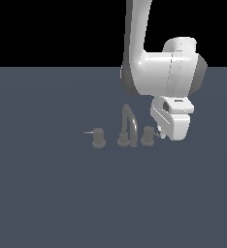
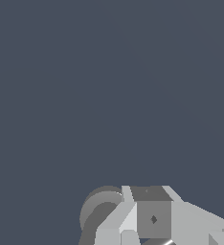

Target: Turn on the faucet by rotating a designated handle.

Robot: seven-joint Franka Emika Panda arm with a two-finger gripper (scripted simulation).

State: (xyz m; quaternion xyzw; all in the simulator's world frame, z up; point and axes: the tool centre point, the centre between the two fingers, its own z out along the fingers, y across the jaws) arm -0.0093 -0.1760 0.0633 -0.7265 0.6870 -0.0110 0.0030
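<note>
The faucet is a small dull-grey set on the dark floor, with its arched spout (image 1: 128,127) in the middle. The handle (image 1: 148,136) is the stubby knob on the exterior view's right of the spout, and its thin pale lever rod (image 1: 157,134) points right. My gripper (image 1: 160,131) hangs low right beside that rod's tip; I cannot tell whether they touch. In the wrist view the fingers (image 2: 153,219) sit together with no gap showing, and a round grey knob (image 2: 100,206) lies just beside them.
A twin knob (image 1: 99,138) stands on the exterior view's left of the spout, with its rod (image 1: 89,131) pointing left. The white arm (image 1: 156,72) rises above and behind the handle. The floor is a flat dark blue-grey.
</note>
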